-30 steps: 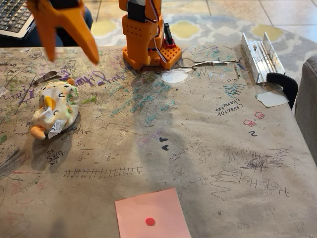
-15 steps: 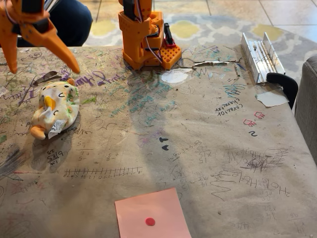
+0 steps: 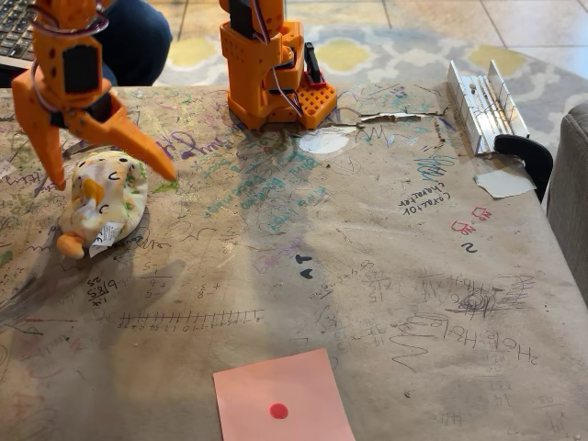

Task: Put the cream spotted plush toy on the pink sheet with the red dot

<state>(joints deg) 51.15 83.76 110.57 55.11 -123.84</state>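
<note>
— Gripper?
— Orange gripper (image 3: 108,175) spread wide in the fixed view, one finger on each side of the cream spotted plush toy (image 3: 103,204), tips down at about the level of its upper half. Nothing clamped. Contact with the fabric hard to judge.
— Plush?
— Lying on the scribbled brown table cover (image 3: 386,276), near its left edge, orange nub and white tag toward the camera.
— Target?
— Pink sheet with the red dot (image 3: 281,397) flat at the bottom edge, well apart from the plush — down and to its right. Orange arm base (image 3: 268,69) beyond the plush, up and to its right.
</note>
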